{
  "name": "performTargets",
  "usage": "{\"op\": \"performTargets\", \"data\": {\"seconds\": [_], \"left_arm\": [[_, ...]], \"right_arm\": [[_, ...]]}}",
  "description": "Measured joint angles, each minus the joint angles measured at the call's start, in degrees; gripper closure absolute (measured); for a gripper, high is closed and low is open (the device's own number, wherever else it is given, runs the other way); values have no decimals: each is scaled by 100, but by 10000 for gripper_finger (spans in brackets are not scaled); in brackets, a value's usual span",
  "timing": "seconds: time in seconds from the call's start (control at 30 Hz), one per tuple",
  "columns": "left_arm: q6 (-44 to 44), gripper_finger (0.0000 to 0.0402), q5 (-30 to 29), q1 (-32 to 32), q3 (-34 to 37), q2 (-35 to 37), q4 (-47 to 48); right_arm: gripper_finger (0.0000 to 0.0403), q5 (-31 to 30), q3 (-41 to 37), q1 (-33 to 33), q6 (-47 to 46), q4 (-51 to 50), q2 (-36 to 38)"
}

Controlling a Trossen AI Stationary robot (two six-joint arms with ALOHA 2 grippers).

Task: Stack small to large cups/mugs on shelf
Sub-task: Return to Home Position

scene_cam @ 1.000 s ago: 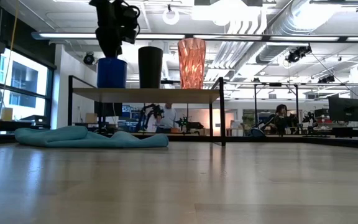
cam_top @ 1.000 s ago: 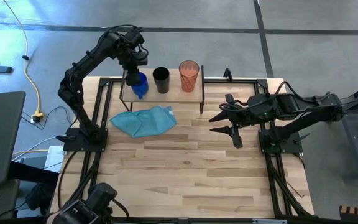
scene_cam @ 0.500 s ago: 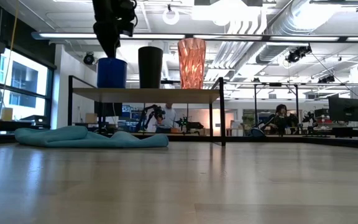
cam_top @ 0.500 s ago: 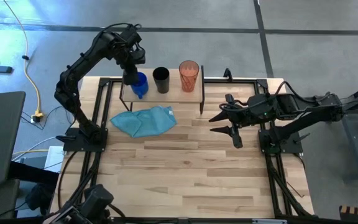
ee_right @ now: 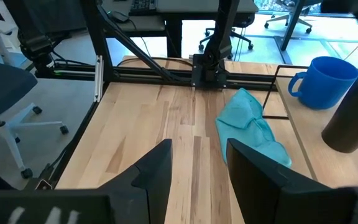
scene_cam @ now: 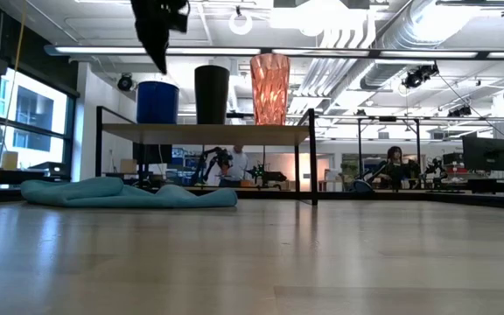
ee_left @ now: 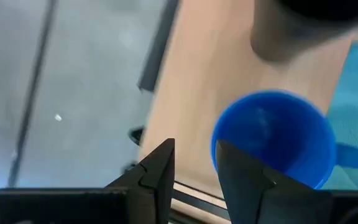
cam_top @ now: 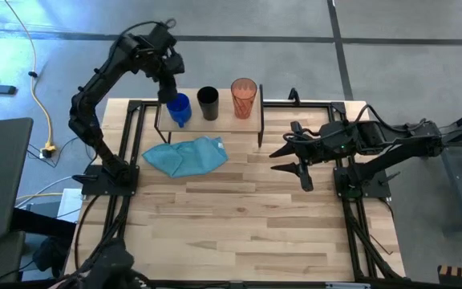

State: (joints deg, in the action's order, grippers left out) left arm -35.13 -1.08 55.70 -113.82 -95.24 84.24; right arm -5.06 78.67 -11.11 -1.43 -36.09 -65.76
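Note:
Three vessels stand in a row on the shelf's (cam_top: 223, 122) light wood top: the blue mug (cam_top: 180, 109) at the left end, the black cup (cam_top: 208, 103) in the middle, the red-orange tumbler (cam_top: 244, 98) on the right. In the low view the mug (scene_cam: 157, 101), cup (scene_cam: 212, 94) and tumbler (scene_cam: 269, 87) rest upright on their bases. My left gripper (scene_cam: 162, 63) hangs open above the mug, clear of its rim; its wrist view has the mug (ee_left: 272, 137) below the fingers. My right gripper (cam_top: 299, 164) waits open over the table's right part.
A teal cloth (cam_top: 187, 155) lies crumpled on the table in front of the shelf, also seen as a low heap (scene_cam: 121, 192). The shelf stands on thin black legs (scene_cam: 311, 166) at the table's far edge. Bare wood stretches across the table's near half.
My left gripper has risen from the blue mug's rim and now hangs clear above it. The mug has stayed in place on the shelf. The right arm has kept still.

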Motion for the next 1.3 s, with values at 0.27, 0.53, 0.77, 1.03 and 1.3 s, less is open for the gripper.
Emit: {"op": "performTargets", "data": {"seconds": [0.27, 0.53, 0.77, 1.03, 1.3], "left_arm": [[116, 295, 273, 0, -1137, 13, -3], [379, 295, 308, -298, -686, 0, 333], [750, 295, 153, -733, -337, -13, 585], [1135, 295, 345, -753, -269, -11, 580], [1325, 296, 301, -1148, -268, -11, 580]], "right_arm": [[258, 0, 0, 0, 23, 26, 0], [258, -2, 0, -2, -2, 76, 0], [258, 13, 0, -2, -2, 70, 0], [258, 91, 0, -2, 20, 36, 0], [258, 195, 0, -28, -15, 28, 0]]}}
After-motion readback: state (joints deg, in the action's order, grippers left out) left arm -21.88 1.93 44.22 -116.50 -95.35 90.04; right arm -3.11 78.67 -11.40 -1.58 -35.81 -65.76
